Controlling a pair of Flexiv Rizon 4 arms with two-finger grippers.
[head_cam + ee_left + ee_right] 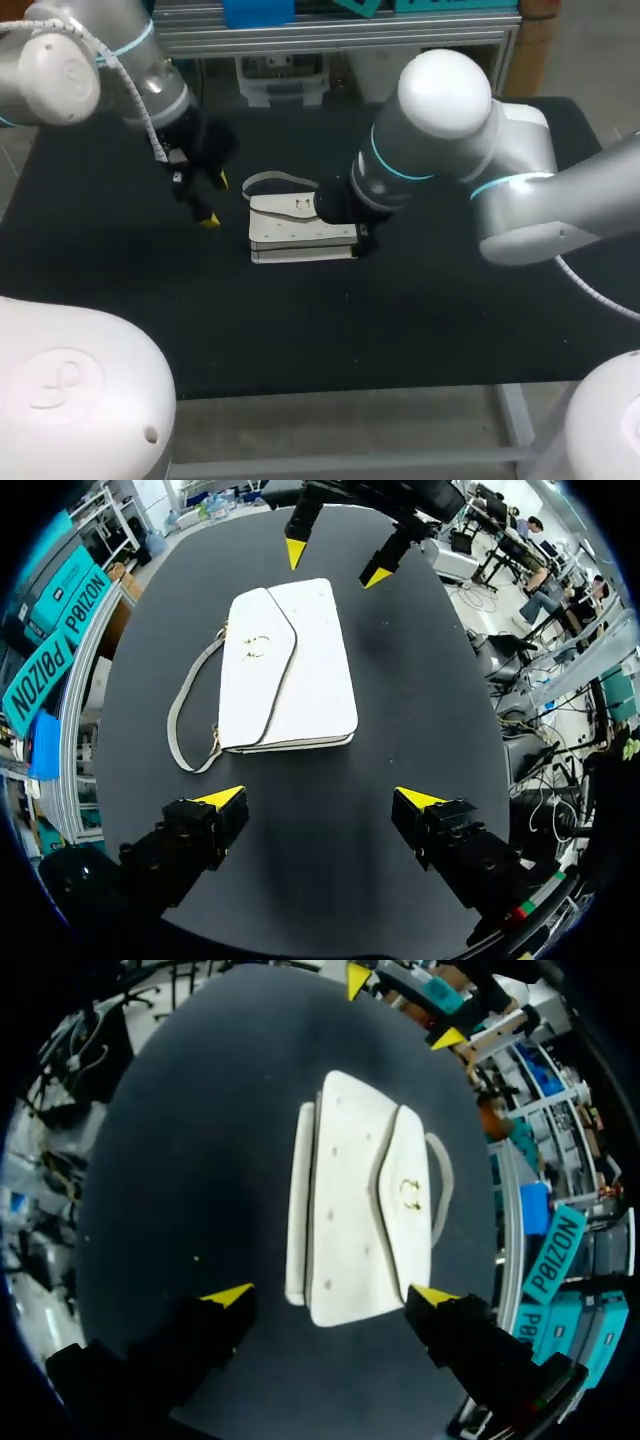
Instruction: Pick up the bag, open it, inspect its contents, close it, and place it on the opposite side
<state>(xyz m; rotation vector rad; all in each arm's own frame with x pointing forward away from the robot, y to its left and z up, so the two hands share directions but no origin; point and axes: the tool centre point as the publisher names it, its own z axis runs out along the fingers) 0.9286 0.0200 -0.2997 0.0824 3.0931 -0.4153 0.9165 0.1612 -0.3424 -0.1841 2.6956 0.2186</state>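
Here, a white bag (295,228) lies flat on a black table (420,320), close to the middle. Its flap is closed, with a small metal ring clasp (255,643) on the front. A thin strap (275,180) loops out from its far left side onto the tabletop.

The left arm (110,60) comes in from the far left corner and bends downward, so the wrist points at the table. The left gripper (215,200) hangs just to the left of the bag, apart from it. In the left wrist view its two yellow-tipped fingers (222,798) are spread wide with only bare table between them, and the bag (285,670) lies ahead of them. It holds nothing.

The right arm (450,130) comes in from the right, its large elbow raised, with the forearm angled down toward the bag's right end. From overhead, the wrist hides its gripper. In the right wrist view the right gripper (332,1295) is also spread wide and grips nothing. The nearest end of the bag (360,1210) shows between its yellow fingertips (228,1295), one tip close beside a corner of the bag. Whether that tip touches the bag cannot be told.

Each wrist view also shows the other gripper beyond the bag's opposite end, fingers apart.
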